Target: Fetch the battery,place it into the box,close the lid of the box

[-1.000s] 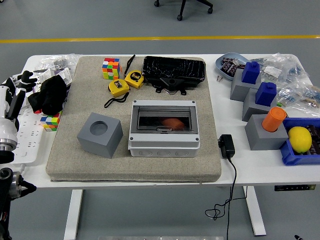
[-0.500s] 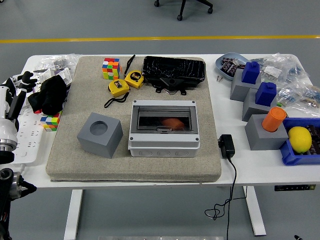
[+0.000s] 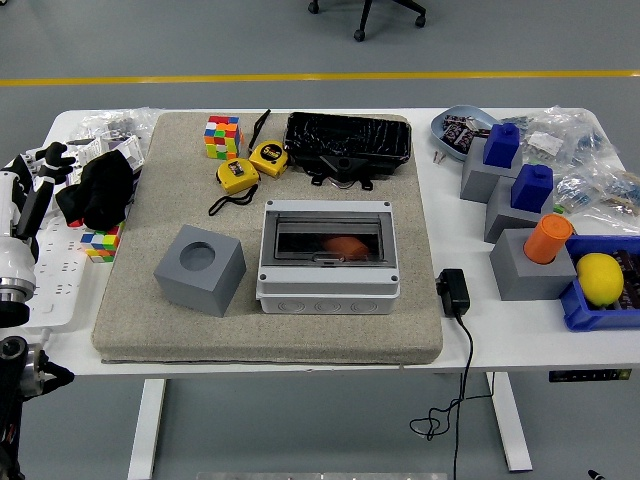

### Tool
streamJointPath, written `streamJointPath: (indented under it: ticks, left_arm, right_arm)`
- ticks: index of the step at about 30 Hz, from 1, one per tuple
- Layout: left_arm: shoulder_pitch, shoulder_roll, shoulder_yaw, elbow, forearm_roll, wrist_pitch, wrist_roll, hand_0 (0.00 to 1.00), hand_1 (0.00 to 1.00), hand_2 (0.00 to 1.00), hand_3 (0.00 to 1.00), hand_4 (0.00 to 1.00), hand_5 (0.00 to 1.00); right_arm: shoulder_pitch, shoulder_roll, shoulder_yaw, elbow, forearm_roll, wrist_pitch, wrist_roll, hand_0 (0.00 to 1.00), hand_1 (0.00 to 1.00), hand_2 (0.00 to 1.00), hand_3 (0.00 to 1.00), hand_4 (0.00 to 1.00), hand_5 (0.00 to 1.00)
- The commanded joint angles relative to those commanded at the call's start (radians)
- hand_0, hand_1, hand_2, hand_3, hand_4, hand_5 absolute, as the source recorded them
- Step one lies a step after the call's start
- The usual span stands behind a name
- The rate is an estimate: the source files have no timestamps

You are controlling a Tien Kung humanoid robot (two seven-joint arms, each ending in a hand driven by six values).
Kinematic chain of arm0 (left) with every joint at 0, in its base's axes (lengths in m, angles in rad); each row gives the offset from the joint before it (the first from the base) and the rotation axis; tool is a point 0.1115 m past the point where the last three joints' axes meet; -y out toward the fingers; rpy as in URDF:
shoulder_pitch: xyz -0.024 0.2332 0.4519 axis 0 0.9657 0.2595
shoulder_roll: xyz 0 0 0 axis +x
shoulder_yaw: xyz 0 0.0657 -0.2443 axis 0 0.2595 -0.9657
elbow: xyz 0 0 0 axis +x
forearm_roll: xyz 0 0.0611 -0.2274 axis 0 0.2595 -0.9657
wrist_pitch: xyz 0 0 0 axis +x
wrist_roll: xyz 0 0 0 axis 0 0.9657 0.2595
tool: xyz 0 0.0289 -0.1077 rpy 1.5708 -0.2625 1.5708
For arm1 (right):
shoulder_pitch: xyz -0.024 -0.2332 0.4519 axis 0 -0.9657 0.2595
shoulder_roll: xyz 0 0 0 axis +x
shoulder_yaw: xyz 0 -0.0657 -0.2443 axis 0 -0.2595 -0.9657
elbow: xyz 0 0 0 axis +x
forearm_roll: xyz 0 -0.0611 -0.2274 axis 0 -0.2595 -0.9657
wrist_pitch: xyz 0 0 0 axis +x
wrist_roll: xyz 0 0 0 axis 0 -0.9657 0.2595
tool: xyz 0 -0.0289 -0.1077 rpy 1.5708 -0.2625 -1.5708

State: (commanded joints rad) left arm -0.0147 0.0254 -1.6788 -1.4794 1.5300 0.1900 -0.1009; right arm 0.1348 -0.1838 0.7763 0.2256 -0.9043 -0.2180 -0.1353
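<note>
Where the beige mat (image 3: 130, 300) covers the middle of the white table (image 3: 500, 330), a grey box (image 3: 327, 257) sits near the mat's centre with its tinted lid (image 3: 326, 240) down; an orange shape (image 3: 345, 246) shows through the lid, inside the box, and whether that is the battery cannot be told. Just left of the box stands a grey cube (image 3: 199, 269) with a round hole in its top. Behind the box lie two yellow tape measures (image 3: 250, 166), a colour cube (image 3: 222, 136) and a black tray (image 3: 347, 144). Right of the mat, a black adapter (image 3: 453, 293) with its cord hangs over the near edge. Further right are grey blocks (image 3: 528, 263) with blue and orange caps, and a blue bin (image 3: 600, 305) holding a yellow lemon (image 3: 599, 277). The left arm (image 3: 14, 260) rests at the frame's left edge, off the mat; its hand (image 3: 40, 164) holds nothing, though how far the fingers are open cannot be told. No right hand shows.
</note>
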Motion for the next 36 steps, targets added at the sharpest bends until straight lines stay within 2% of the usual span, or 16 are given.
streamJointPath:
  ticks: [36]
  left_arm:
    - [0.001,0.013,0.025,-0.001,-0.004,0.000,0.000,0.675,0.662,0.624,0.650,0.972,0.875]
  right_arm:
    - [-0.006,-0.006,-0.023,0.001,0.007,0.000,0.003,0.768,0.682,0.661,0.611,0.984,0.822]
